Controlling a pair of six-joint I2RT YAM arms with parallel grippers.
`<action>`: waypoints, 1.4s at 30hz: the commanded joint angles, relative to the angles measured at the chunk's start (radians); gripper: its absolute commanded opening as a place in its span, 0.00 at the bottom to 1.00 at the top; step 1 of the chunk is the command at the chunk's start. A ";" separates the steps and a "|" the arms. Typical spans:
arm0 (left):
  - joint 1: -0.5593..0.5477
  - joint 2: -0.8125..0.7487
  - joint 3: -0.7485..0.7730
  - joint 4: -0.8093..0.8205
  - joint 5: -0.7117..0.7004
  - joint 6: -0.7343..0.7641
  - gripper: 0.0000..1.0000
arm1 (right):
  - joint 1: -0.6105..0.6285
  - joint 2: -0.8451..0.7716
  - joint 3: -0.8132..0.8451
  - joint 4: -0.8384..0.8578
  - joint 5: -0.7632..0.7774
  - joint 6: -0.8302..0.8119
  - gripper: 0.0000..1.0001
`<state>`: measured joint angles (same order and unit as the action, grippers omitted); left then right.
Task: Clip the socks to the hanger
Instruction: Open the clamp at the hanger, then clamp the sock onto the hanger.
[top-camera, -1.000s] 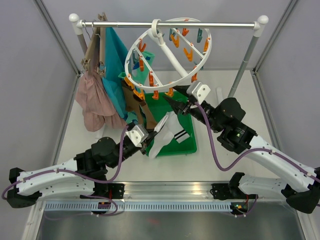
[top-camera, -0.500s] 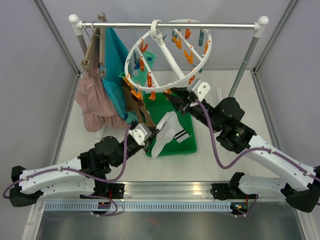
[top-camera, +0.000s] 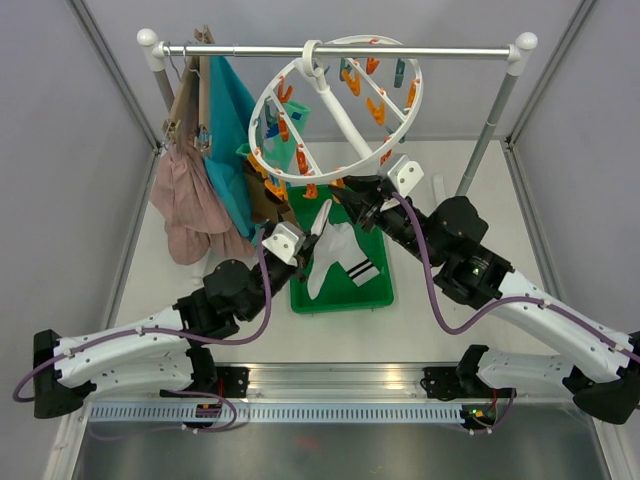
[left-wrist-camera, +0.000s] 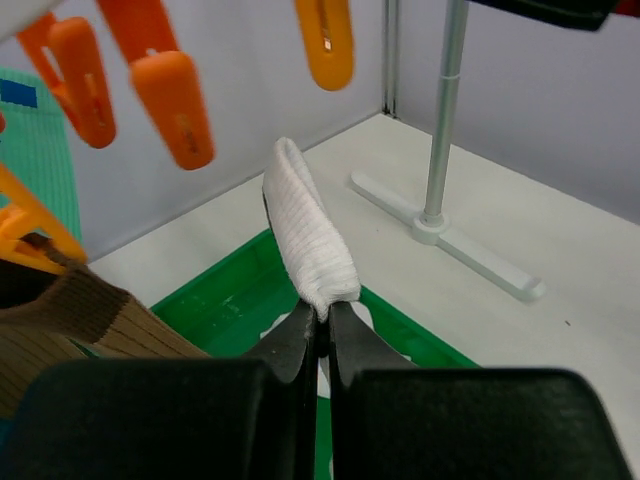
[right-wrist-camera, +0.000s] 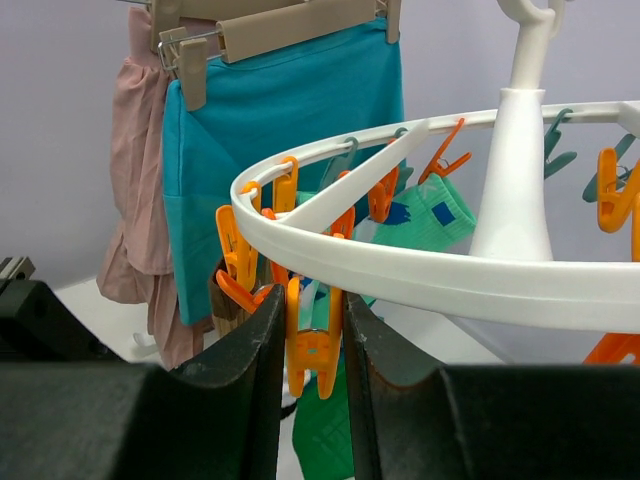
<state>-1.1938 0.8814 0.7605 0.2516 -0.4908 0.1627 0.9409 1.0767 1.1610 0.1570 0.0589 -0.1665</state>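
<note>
The hanger (top-camera: 416, 92), a round white ring with orange and teal pegs, hangs from the rail. My right gripper (right-wrist-camera: 312, 310) is shut on an orange peg (right-wrist-camera: 316, 348) under the ring's (right-wrist-camera: 450, 275) near rim, squeezing its sides. My left gripper (left-wrist-camera: 322, 315) is shut on the folded edge of a white sock (left-wrist-camera: 305, 235) and holds it upright just below the pegs (left-wrist-camera: 180, 105). In the top view another white sock (top-camera: 335, 262) lies below it in the green tray (top-camera: 378, 292), its dark stripes showing. A brown sock (left-wrist-camera: 80, 312) and a mint-teal sock (right-wrist-camera: 428, 218) hang clipped to the ring.
A teal garment (right-wrist-camera: 280, 130) and a pink garment (right-wrist-camera: 135, 200) hang on tan hangers at the rail's left end. The rack's right post (top-camera: 492, 120) and its foot (left-wrist-camera: 450, 240) stand right of the tray. Grey walls close in the table on three sides.
My left arm has moved the white sock forward toward the ring. My right gripper has closed on the orange peg, and the ring has tipped slightly.
</note>
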 joint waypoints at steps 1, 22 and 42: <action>0.033 -0.038 0.027 0.083 0.041 -0.104 0.02 | 0.009 -0.018 0.051 -0.011 0.022 0.030 0.00; 0.040 0.018 0.059 0.146 0.153 -0.152 0.02 | 0.010 -0.038 0.048 -0.036 0.059 0.059 0.00; 0.040 0.042 0.082 0.166 0.193 -0.144 0.02 | 0.012 -0.018 0.075 -0.045 0.056 0.079 0.00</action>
<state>-1.1595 0.9157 0.7929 0.3626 -0.3294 0.0414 0.9466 1.0588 1.1919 0.1024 0.1112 -0.1070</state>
